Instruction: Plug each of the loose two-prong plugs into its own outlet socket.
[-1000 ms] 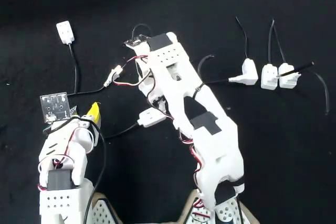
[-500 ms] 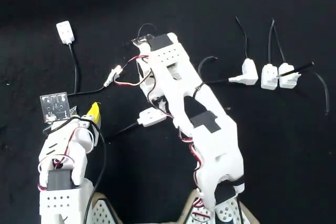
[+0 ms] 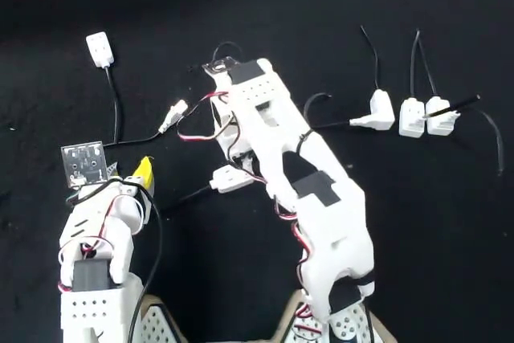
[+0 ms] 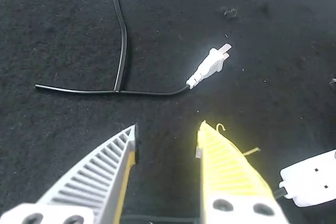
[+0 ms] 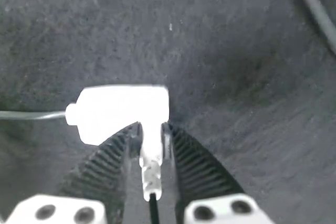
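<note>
The right gripper (image 5: 151, 128) pinches a plug (image 5: 151, 163), maybe partly in the socket (image 5: 118, 109), mid-frame. Pushing could slide the socket away. The left gripper (image 4: 167, 127) is spread.

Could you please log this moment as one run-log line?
right end effector: shut on plug | plug: meets outlet socket | left end effector: open, empty | loose two-prong plug: on table

On the black tabletop (image 3: 450, 222), at the far left, a white socket (image 3: 99, 48) with a black cord (image 3: 116, 110) trailing toward the near side. Just right of that cord, a loose plug (image 3: 173, 115), lying flat with prongs bare. Near the middle, a second socket (image 3: 231, 178). Over to the right, an angled plug (image 3: 377, 110), then two white blocks (image 3: 411, 116) just beside each other, with thin cords running to the far edge
</note>
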Available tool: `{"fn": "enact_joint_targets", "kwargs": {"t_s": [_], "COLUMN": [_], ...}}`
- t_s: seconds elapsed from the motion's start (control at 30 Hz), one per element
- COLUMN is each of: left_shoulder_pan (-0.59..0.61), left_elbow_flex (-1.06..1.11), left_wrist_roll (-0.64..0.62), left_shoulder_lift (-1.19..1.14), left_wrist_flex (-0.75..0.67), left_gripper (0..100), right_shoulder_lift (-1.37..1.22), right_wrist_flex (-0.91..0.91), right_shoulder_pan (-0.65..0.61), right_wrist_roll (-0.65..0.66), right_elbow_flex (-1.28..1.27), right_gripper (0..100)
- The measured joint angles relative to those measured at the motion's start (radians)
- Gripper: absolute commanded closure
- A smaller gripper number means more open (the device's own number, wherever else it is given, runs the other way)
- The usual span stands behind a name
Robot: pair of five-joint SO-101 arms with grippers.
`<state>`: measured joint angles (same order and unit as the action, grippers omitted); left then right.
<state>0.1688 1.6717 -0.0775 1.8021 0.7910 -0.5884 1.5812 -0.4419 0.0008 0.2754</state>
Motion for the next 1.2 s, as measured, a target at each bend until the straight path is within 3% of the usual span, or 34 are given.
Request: {"fn": "enact_joint_targets", "kwargs": {"t_s": [0.3,0.53,0.77,0.93,1.2], "left_shoulder_pan": [0.0,0.0,0.011,0.112,0.273], "left_elbow_flex": [0.0,0.0,-0.002,-0.009,-0.044], "left_wrist_roll": [0.0,0.0,0.0,0.0,-0.098], "left_shoulder_lift": [0.0,0.0,0.0,0.0,0.0], "left_wrist_flex": [0.0,0.0,0.008,0.014,0.014], "left_gripper": [81,81,81,81,81], "right_shoulder_lift": [0.048,0.104,0.206,0.315,0.397], "right_wrist_flex": [-0.038,-0.044,-0.043,-0.043,-0.115], "right_shoulder_pan": [0.0,-0.002,-0.043,-0.087,-0.149], "right_wrist_roll": [0.0,-0.002,0.084,0.224,0.671], "right_elbow_flex": [-0.061,-0.074,-0.098,-0.098,-0.267], "right_gripper": [98.1,78.3,80.9,80.7,80.5]}}
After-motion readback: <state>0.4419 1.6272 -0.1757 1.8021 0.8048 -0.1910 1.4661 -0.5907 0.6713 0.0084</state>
